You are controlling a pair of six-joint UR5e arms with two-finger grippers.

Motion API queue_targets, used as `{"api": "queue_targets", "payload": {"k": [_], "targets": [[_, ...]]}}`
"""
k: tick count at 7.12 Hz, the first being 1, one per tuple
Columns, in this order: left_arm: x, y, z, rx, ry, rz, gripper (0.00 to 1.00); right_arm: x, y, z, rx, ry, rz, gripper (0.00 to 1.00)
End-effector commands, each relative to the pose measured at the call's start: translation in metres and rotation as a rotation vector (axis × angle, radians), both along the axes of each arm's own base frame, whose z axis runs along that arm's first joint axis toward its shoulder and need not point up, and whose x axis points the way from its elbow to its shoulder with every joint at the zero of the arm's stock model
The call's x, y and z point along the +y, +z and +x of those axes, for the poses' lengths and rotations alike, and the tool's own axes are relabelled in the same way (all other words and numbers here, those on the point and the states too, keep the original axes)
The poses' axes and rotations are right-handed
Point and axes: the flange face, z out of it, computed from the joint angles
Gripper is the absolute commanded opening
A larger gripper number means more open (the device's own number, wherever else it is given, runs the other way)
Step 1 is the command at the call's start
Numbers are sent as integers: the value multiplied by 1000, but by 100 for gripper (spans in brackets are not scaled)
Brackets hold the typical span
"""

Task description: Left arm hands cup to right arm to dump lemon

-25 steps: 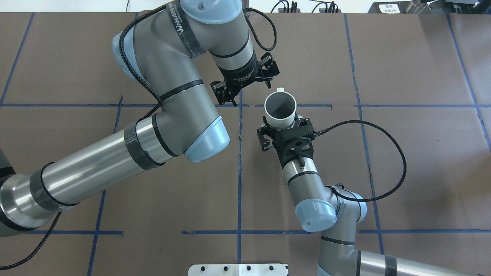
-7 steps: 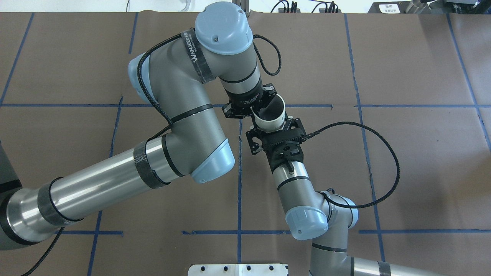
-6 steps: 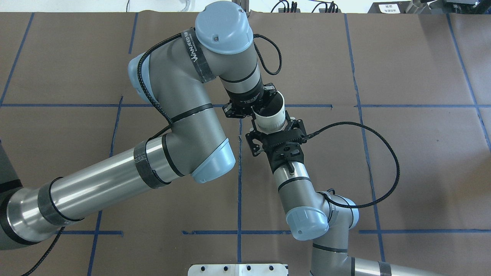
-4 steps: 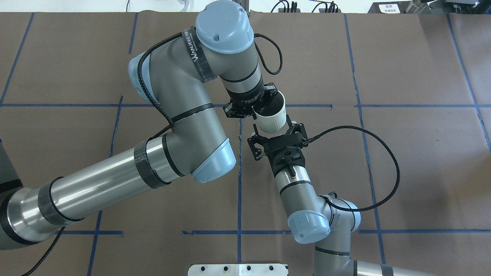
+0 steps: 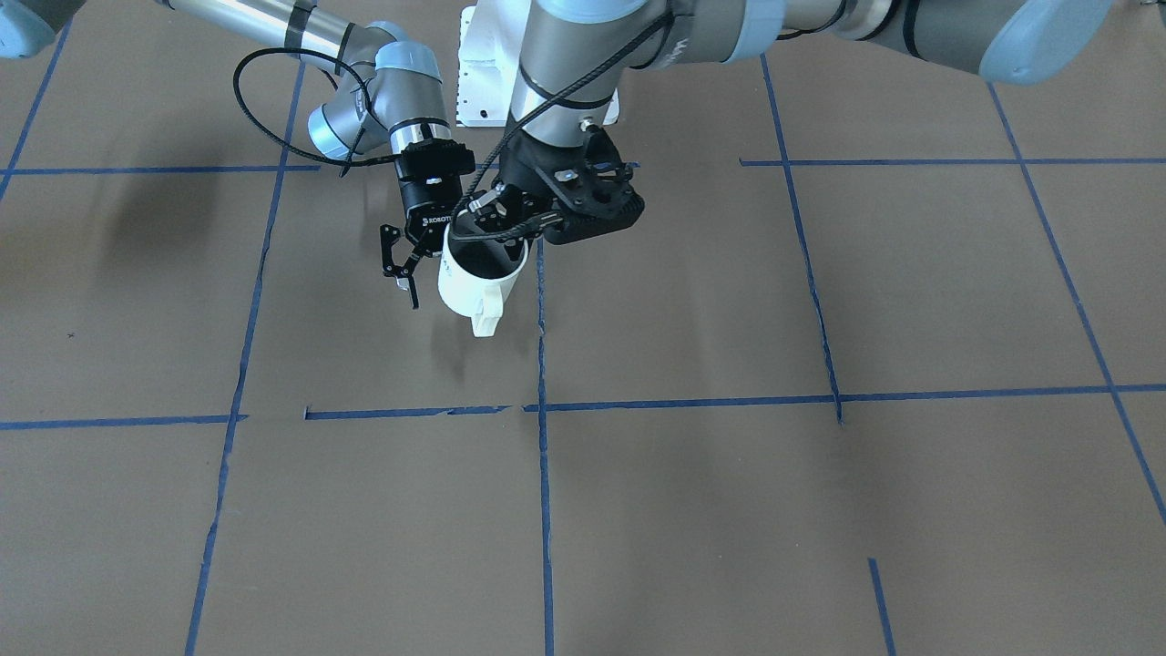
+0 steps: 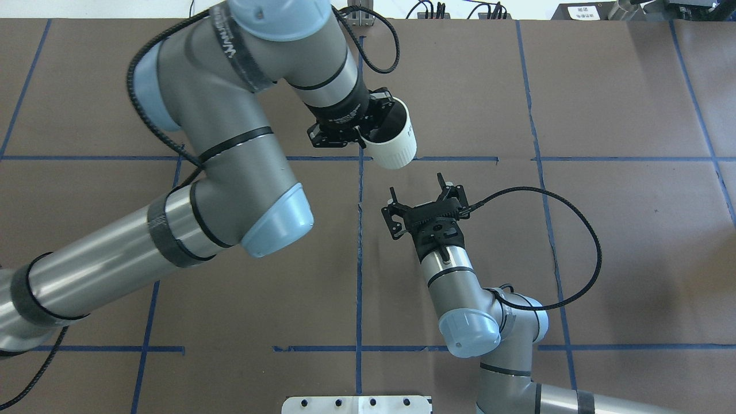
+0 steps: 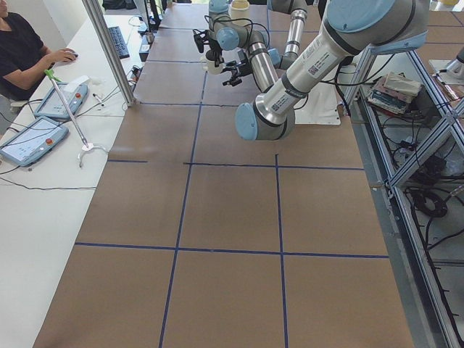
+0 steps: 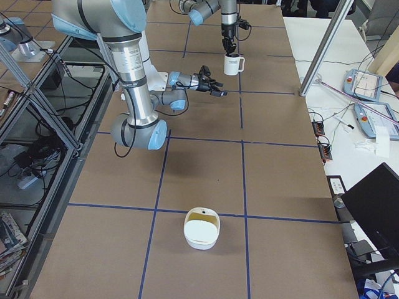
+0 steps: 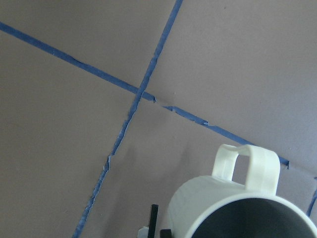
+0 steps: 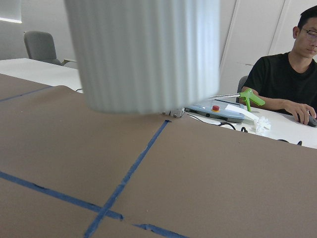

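**Taped brown table (image 6: 604,86): cup (image 6: 397,150) in left gripper (image 6: 367,127), hand-over done**

The left gripper pinches the rim, and the cup hangs below it, off the surface. The right gripper (image 6: 418,187) stands spread wide and empty, just short of the cup's base, not touching. The lemon is not discernible; the dark interior may hide it. Judged step: taking the cup away from the right gripper. Next, the right jaws must back away, leaving the cup to the left gripper.

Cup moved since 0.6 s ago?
Yes. The cup shifted up the view: earlier mostly below the horizontal blue tape line, now mostly above it.
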Motion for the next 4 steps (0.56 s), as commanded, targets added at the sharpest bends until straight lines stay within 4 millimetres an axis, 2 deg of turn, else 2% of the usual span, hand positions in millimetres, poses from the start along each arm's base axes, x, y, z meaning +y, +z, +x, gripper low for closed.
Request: {"api": "queue_targets", "payload": {"k": [1, 2, 3, 4], "targets": [[17, 85, -65, -58, 46, 131, 0, -51, 6, 31, -16, -55, -39, 100], [22, 138, -100, -129, 112, 240, 0, -78, 9, 54, -23, -82, -59, 100], [28, 194, -139, -208, 180, 317, 0, -104, 27, 79, -11, -109, -92, 100], [33, 243, -176, -281, 240, 370, 0, -133, 52, 115, 3, -141, -140, 100]]}}
